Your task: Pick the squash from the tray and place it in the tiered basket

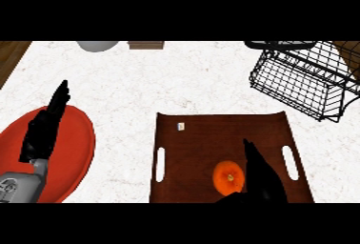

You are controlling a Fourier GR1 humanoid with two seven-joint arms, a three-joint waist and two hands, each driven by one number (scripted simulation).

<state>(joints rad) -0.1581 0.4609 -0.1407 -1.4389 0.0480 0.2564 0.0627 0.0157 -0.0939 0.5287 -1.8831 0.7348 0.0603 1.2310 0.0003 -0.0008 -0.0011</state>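
A kitchen, by the look of it: white speckled stone counter (162,86) edged with wood at ten o'clock, black wire tiered basket (306,81) at two o'clock, brown serving tray (225,128) at five o'clock, red plate (74,152) at eight o'clock.

No text, brand, number or sign can be read anywhere; the only candidate is a small pale tag (181,126) lying near the far left corner of the brown tray (211,138), and its face shows no legible marks.
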